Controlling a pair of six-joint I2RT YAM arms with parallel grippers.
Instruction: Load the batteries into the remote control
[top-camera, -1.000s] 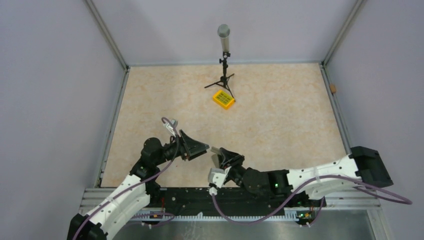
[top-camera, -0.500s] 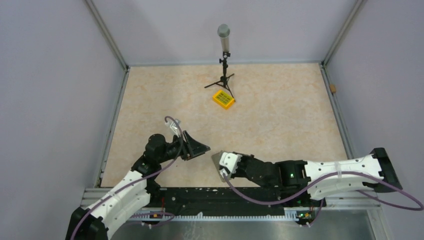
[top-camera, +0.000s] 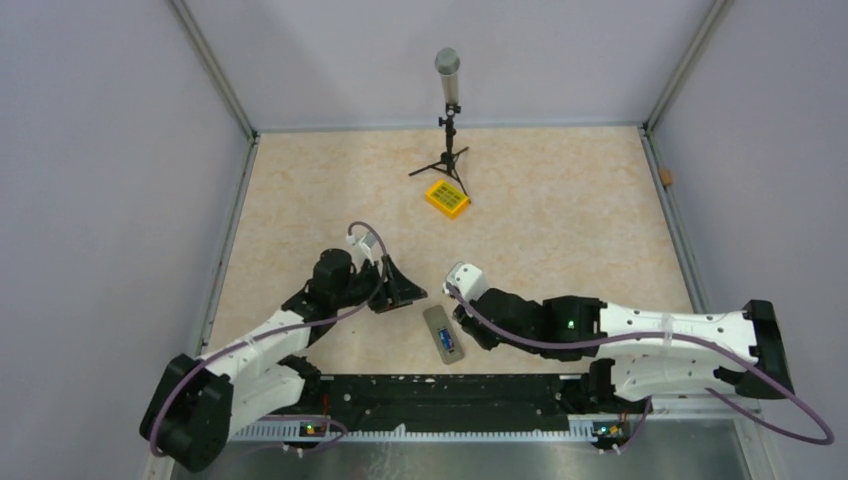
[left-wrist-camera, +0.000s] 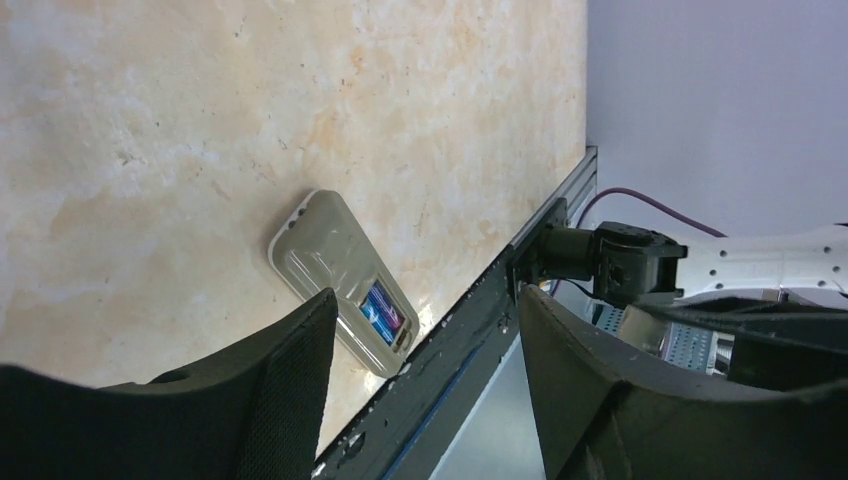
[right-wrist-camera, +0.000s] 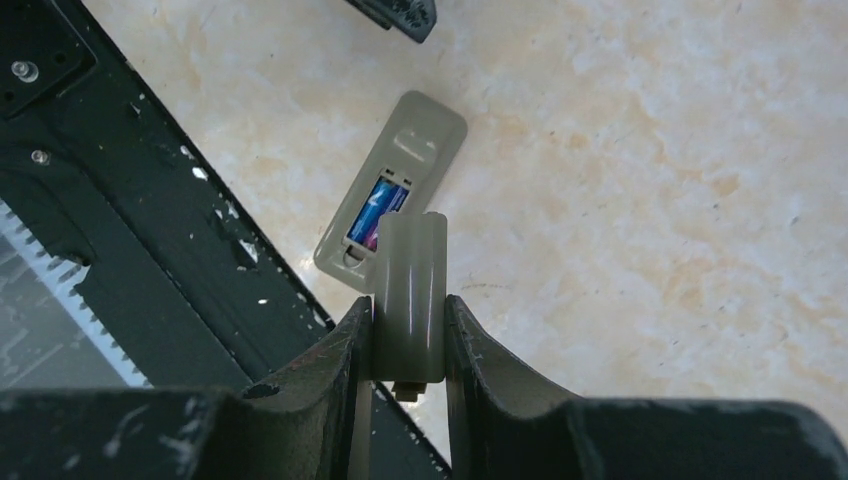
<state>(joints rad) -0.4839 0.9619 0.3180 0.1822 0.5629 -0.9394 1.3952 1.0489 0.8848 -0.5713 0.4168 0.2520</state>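
On table (top-camera: 560, 220) — remote control (top-camera: 441, 327) open, batteries (right-wrist-camera: 378, 212) inside; cover (right-wrist-camera: 410, 290) pinched.

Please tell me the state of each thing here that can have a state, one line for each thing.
remote control: lying back up, battery compartment open.
batteries: seated in the open compartment; how many, I cannot tell.
battery cover: off the remote control, clamped between the right gripper's fingers.
right gripper: shut on the battery cover.
left gripper: open, holding nothing.
microphone stand: standing upright.
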